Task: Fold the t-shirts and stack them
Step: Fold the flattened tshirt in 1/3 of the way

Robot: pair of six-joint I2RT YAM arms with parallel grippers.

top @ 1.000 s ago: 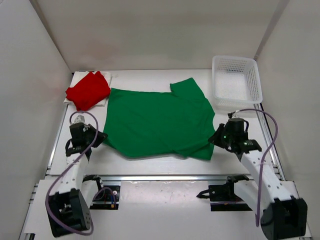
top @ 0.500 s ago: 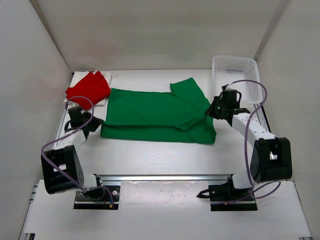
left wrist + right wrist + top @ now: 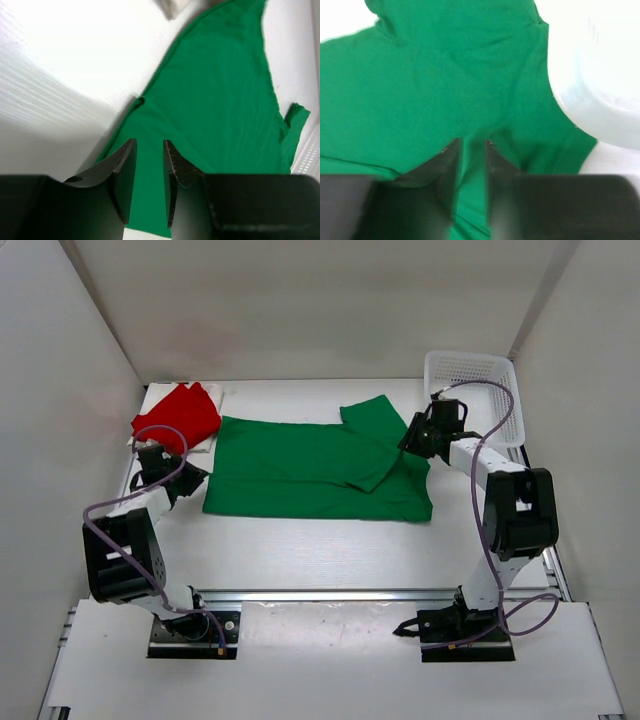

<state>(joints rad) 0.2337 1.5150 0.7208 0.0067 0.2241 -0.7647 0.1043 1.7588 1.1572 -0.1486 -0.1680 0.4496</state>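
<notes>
The green t-shirt [image 3: 315, 472] lies flat mid-table, folded in half front to back, with one sleeve [image 3: 375, 418] sticking out at the far right. My left gripper [image 3: 196, 480] sits at its left edge. In the left wrist view that gripper [image 3: 149, 142] is open, and the green cloth [image 3: 220, 90] shows through the gap below. My right gripper [image 3: 407, 443] hovers over the shirt's right end by the sleeve. In its own view it [image 3: 474, 142] is open above the green fabric [image 3: 430, 85], gripping nothing. The folded red t-shirt [image 3: 178, 418] rests on the cream-white t-shirt [image 3: 214, 396] at the far left.
A white mesh basket [image 3: 470, 395] stands at the far right corner, just behind my right gripper, and shows as a blurred white rim [image 3: 600, 100] in the right wrist view. White walls close in the table on three sides. A metal rail [image 3: 330, 594] runs along the near edge.
Both grippers carried the green shirt's near hem toward the back, folding it in half. Both then opened and let the cloth go.
</notes>
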